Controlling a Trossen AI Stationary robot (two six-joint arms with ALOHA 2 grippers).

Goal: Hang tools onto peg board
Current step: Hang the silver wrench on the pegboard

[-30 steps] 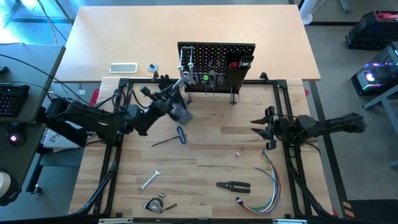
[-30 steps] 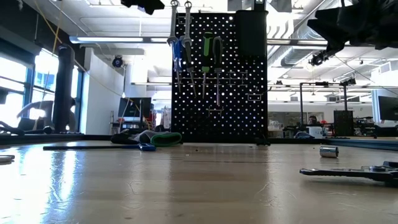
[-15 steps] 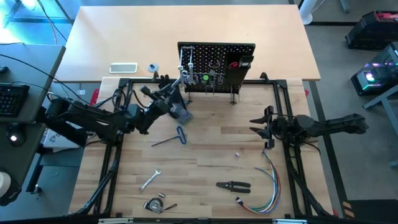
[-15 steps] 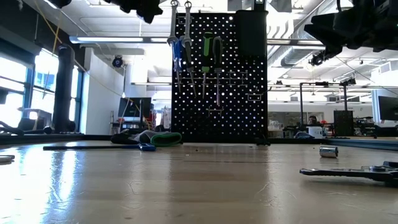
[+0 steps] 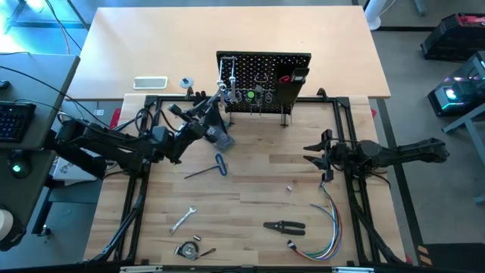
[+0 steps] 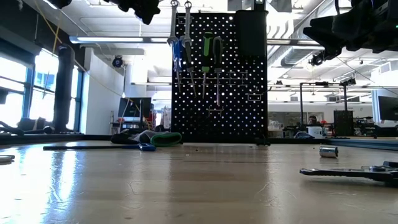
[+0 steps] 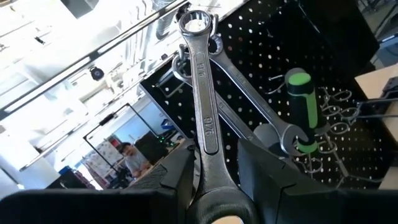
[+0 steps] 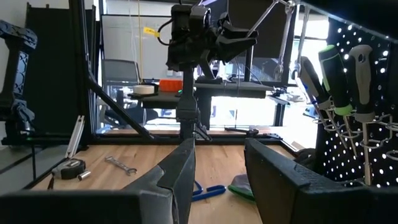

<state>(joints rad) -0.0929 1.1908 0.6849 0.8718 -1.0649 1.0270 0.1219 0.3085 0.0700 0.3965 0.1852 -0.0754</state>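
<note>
I had the left pincer [image 7: 214, 186] clamped on a silver wrench [image 7: 203, 106], its ring end up at the peg board [image 5: 265, 68], which stood at the bench's [image 5: 250, 189] far edge. The right pincer [image 5: 312, 154] hung open, empty, well apart over the bench.

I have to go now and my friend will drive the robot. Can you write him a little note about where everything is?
Left gripper: shut on a wrench, its ring end up at the peg board.
Right gripper: open, empty, waiting right of the table's middle.
Done: a second wrench and green-handled tool hang on the board.
Left: hex key, small wrench and pliers lie on the table.
</note>
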